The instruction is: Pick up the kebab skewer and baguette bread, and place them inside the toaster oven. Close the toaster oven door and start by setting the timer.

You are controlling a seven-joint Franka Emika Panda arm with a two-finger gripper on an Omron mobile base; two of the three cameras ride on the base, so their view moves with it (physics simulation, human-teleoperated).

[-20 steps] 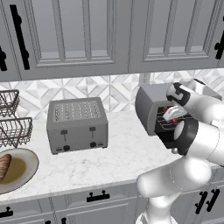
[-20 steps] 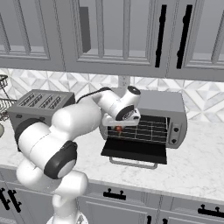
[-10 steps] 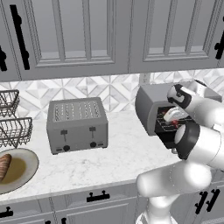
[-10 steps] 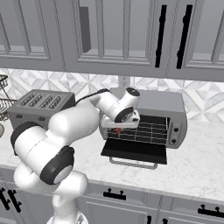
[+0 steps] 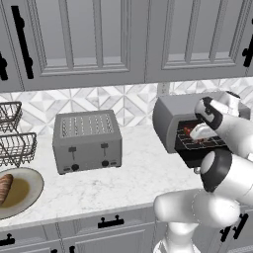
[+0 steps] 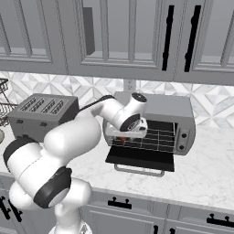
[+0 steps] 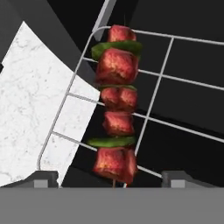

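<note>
A: The toaster oven (image 6: 155,123) is seen at the right end of the tabletop (image 5: 133,173), its door (image 6: 140,159) dropped flat and the wire rack (image 7: 175,96) bared. What is asked of this step?

B: A clean release. The skewer (image 7: 116,109) is laid along the rack's left edge, close to the corner. The gripper (image 7: 109,177) is spread wide, its tips well to either side of the stick, so nothing is held. A straight pull-back along the hand's own line is judged best, so the meat is not brushed and rolled off the edge.

A: And the bread (image 5: 4,187)?

B: It is seen on the plate (image 5: 24,192) at the far left, beyond the pop-up toaster (image 5: 88,141). It is to be fetched next.

A: What is changed from a second ago?

B: The gripper was then closed on the skewer at the oven's mouth; now the fingers are parted and the skewer is left on the rack. The arm is shifted lower.
</note>
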